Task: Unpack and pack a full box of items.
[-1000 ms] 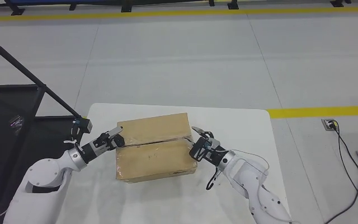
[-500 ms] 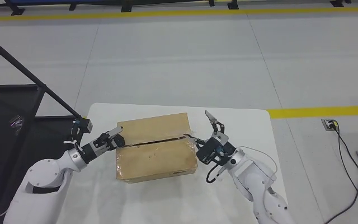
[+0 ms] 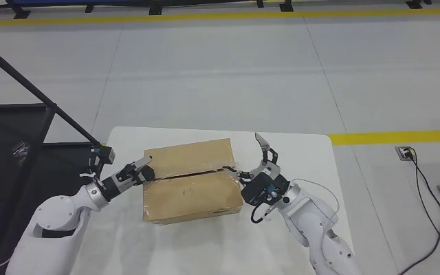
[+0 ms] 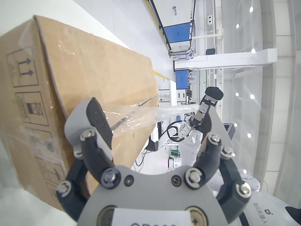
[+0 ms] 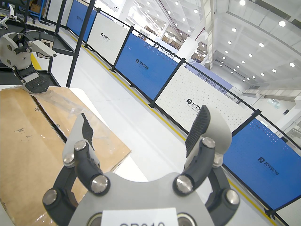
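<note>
A brown cardboard box (image 3: 189, 182) lies on the white table (image 3: 295, 148), flaps down, with a seam along its top. My left gripper (image 3: 143, 167) sits at the box's left end, open (image 4: 150, 108). A strip of clear tape (image 4: 164, 114) runs from one of its pads along the seam. My right gripper (image 3: 247, 157) is at the box's right end, open wide (image 5: 144, 111) with nothing between its fingers. Crumpled clear tape (image 5: 58, 102) lies loose on the box top (image 5: 28, 137) near the seam.
The table's right part (image 3: 309, 165) is bare, and so is the strip in front of the box. A black frame (image 3: 27, 130) stands off the table's left edge. The far left gripper (image 5: 30, 48) rests at the box's other end.
My right gripper has lifted from the box's right end and spread its fingers wide, one now pointing up. The seam there gapes slightly. The left arm has stayed put.
</note>
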`<state>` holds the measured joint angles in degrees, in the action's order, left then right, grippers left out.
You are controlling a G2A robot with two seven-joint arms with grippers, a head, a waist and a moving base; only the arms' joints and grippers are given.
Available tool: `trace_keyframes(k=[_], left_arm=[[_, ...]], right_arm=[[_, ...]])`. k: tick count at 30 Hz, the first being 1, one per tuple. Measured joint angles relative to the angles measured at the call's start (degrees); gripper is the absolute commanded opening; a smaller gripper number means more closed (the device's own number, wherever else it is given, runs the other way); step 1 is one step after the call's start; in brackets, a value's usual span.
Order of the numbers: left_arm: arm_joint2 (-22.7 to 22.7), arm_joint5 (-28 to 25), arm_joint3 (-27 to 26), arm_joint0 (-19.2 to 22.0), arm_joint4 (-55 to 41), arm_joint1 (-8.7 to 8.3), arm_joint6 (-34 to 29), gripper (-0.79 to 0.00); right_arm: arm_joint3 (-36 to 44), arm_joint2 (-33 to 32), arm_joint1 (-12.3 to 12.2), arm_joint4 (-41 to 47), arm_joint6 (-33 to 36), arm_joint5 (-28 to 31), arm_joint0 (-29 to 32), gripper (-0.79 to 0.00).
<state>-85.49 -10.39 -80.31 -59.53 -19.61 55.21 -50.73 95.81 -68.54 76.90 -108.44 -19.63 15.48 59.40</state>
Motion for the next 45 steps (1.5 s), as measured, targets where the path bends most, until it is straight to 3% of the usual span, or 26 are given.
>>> trace_keyframes(k=[14, 20, 23, 25, 28, 30, 36, 41, 45], left_arm=[[1.87, 1.54, 0.54, 0.34, 2.71, 0.18, 2.4, 0.0], [2.16, 1.7, 0.7, 0.42, 2.72, 0.23, 2.65, 0.0], [2.09, 1.62, 0.47, 0.26, 2.45, 0.24, 2.82, 0.0], [2.03, 1.53, 0.25, 0.11, 2.23, 0.25, 2.96, 0.0], [1.99, 1.38, -0.06, -0.12, 1.9, 0.27, 3.23, 0.0], [1.95, 1.16, -0.26, -0.29, 1.62, 0.3, 3.54, 0.0], [1.71, 0.81, -0.65, -0.77, 1.03, 0.33, 4.03, 0.0], [1.55, 0.72, -0.79, -1.01, 0.65, 0.34, 4.01, 0.0], [1.47, 0.77, -0.87, -1.07, 0.77, 0.32, 3.98, 0.0]], right_arm=[[0.3, -1.14, -0.34, 1.0, 1.19, -0.05, 1.67, 0.0], [0.93, -1.81, -0.52, 0.85, -2.07, -2.57, 2.39, 0.0], [0.48, 0.1, -0.36, 5.34, -8.84, 1.35, 2.03, 0.0], [-1.65, 2.24, -0.21, 9.46, -12.66, 7.12, 1.12, 0.0], [-6.07, 4.76, -0.19, 13.71, -9.69, 18.1, -1.27, 0.0], [-7.55, 5.25, -0.16, 14.57, -5.28, 21.67, -2.8, 0.0], [-6.21, 2.92, -1.12, 9.16, 4.44, 20.24, -1.92, 0.0], [-3.05, 0.18, -2.19, 6.19, 0.14, 20.2, 1.62, 0.0], [-3.13, 0.24, -2.16, 6.4, 0.74, 20.09, 1.53, 0.0]])
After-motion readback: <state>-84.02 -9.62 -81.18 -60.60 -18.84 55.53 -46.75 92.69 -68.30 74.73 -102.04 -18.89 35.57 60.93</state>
